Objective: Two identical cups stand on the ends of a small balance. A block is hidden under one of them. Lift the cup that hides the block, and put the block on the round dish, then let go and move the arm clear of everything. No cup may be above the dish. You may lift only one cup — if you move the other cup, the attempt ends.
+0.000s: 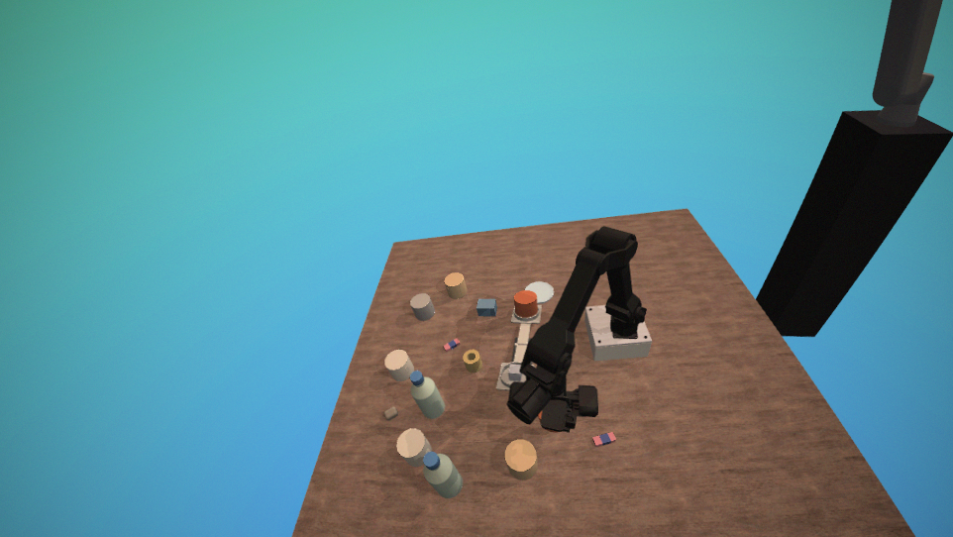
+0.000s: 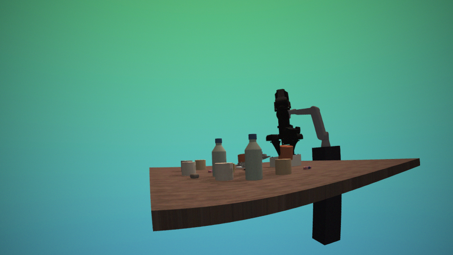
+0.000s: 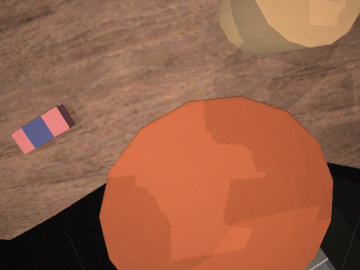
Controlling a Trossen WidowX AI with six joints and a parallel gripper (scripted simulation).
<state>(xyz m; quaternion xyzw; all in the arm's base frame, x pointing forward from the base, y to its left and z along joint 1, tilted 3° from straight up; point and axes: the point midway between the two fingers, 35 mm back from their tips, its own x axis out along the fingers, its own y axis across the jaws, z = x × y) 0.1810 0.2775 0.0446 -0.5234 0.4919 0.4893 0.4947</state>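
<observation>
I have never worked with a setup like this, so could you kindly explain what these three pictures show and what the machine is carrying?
The black jointed machine is a single robot arm bolted to a pale base on a brown table. One picture looks down from above, one looks across from the side, and the third comes from a camera on the arm's wrist. Its pincer is shut on an orange cup, held above the table. A second orange cup stands on one end of a small balance; on the other end a little grey block lies uncovered. The round white dish sits just behind. Bottles, tan cylinders and a pink-and-blue piece lie around.
</observation>
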